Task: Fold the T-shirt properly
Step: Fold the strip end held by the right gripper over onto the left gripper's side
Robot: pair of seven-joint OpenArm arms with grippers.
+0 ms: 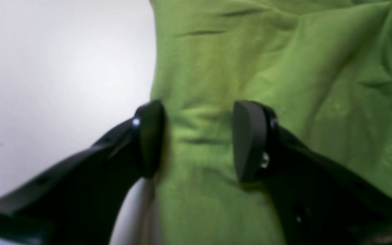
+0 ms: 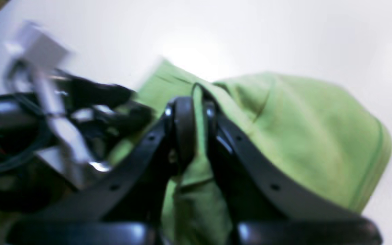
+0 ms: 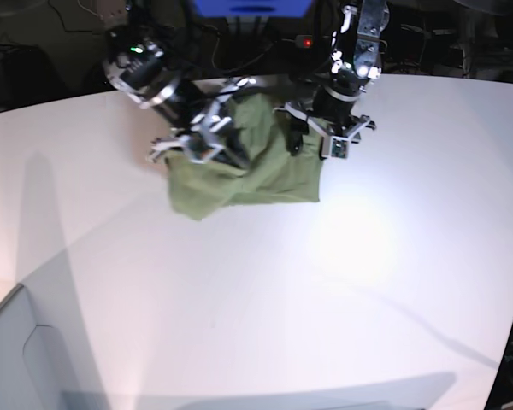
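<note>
T-shirt (image 3: pixel 256 175) olive-green, rumpled; seemingly part-folded

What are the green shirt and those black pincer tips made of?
The T-shirt looks like soft matte knit cloth, probably cotton: it wrinkles and drapes. The fingertips of the left gripper look like smooth black plastic or rubber, slightly glossy; which one, I can't tell.

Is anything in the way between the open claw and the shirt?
Nothing visible. The left gripper is open right over the T-shirt, at its edge beside the white table, with only cloth between its fingers. The right gripper is already shut on a fold of the shirt.
</note>
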